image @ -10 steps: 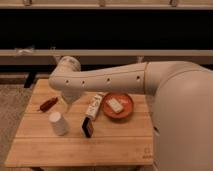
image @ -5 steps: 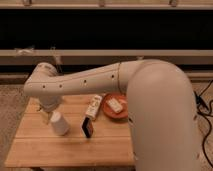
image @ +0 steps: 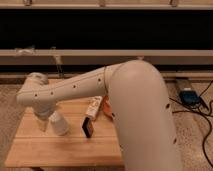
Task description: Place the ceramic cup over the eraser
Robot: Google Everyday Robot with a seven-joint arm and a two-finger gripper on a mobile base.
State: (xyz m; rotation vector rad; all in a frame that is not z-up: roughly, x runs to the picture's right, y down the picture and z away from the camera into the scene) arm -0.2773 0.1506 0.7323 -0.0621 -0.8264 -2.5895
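Smooth matt white plastic arm (image: 100,87), its gripper (image: 44,121) low on the left beside a smooth white ceramic cup (image: 59,124), pale wooden table (image: 60,150), matt black eraser (image: 88,127), rough speckled carpet (image: 192,130)

- The arm (image: 75,90) is covered by a smooth shell of off-white colour, with a matte look.
- Its links are thick, round tubes; the nearest one (image: 142,117) is very wide.
- A row of small dark dots runs along the long link.
- The gripper (image: 44,120), pale, sits at the arm's low left end, just beside the ceramic cup (image: 59,124).
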